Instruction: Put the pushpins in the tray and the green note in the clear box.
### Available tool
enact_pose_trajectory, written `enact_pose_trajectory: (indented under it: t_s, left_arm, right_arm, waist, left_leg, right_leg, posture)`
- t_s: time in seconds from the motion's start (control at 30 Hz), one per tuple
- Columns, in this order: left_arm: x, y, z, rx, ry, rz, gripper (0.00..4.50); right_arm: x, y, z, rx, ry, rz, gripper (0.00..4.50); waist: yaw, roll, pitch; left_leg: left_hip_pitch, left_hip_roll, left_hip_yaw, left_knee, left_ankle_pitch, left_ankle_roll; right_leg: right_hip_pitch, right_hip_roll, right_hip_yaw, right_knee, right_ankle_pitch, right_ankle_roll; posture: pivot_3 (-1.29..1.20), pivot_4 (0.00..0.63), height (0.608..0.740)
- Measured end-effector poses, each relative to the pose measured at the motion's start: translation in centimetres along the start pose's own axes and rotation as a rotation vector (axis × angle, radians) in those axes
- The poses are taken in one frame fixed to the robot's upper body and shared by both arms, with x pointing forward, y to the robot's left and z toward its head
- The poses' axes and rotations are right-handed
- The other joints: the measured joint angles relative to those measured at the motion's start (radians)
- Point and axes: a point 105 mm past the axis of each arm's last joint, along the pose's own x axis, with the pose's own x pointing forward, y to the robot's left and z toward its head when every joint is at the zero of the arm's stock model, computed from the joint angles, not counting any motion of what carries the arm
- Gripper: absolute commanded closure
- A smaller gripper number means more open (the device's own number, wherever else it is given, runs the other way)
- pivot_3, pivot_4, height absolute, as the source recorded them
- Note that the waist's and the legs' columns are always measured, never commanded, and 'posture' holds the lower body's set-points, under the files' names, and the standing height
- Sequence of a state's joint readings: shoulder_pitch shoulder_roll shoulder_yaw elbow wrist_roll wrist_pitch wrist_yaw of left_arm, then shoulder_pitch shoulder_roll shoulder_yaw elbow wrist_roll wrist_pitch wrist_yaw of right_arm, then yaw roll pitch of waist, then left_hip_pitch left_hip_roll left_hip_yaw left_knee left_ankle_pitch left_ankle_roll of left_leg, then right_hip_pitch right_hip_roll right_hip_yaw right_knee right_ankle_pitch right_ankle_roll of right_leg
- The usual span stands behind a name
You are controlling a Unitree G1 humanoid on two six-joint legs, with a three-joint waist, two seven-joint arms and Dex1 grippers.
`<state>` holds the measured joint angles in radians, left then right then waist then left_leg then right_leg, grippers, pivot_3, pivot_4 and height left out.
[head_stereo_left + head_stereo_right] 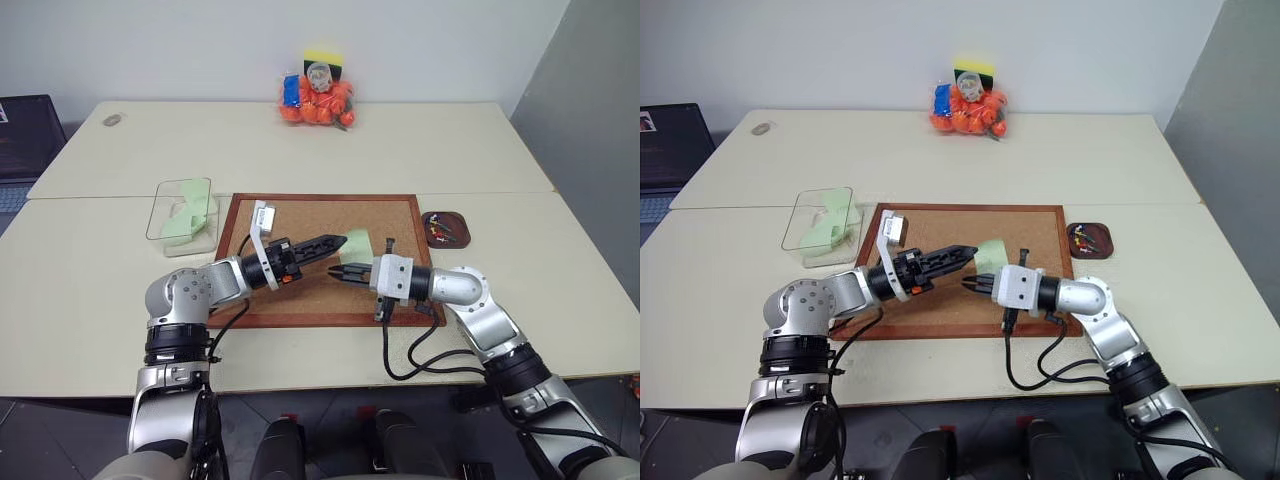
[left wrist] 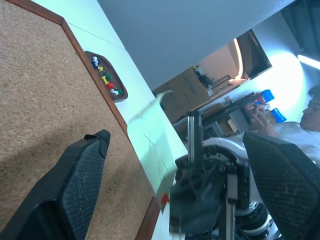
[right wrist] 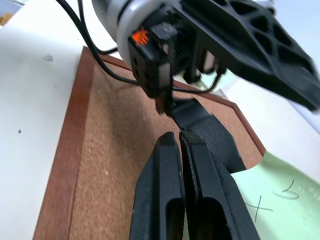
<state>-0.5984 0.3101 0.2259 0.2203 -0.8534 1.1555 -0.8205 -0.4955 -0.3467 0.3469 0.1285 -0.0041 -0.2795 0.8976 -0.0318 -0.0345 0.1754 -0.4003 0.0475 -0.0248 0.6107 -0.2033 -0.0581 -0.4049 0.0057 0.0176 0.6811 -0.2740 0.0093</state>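
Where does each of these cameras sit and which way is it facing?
Left eye view and right eye view: head cameras looking forward and down on the wood-framed cork board, clear plastic box and both arms.
Left wrist view: looks along the open left gripper across the cork to the dark reddish-brown tray, coloured pushpins and pale green paper note.
Right wrist view: looks along the shut right gripper at the left gripper and note.
All four views share the board and note.
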Motion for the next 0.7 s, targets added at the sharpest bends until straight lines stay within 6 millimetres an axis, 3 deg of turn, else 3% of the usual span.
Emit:
enact_pose_trajectory:
  t_s: [0.13, 0.7]
  left_arm:
    - [0.1, -0.1, 0.0, 0.006, 0.003, -0.001, 0.02]
    - [0.5, 0.0, -0.2, 0.015, 0.008, 0.013, 3.09]
  right_arm:
    - [0.4, -0.3, 0.6, -0.039, -0.017, 0.002, 4.50]
    - [0.8, -0.5, 1.3, -0.086, -0.045, -0.002, 4.50]
  waist:
    - [0.001, 0.000, 0.000]
    - [0.001, 0.000, 0.000]
  left_leg:
    - [0.000, 0.000, 0.000, 0.000, 0.000, 0.000]
    - [0.000, 0.000, 0.000, 0.000, 0.000, 0.000]
  right_leg:
    - [0.000, 0.000, 0.000, 0.000, 0.000, 0.000]
    - [0.000, 0.000, 0.000, 0.000, 0.000, 0.000]
  posture:
    - [0.00, 0.150, 0.740]
    - [0.00, 0.150, 0.740]
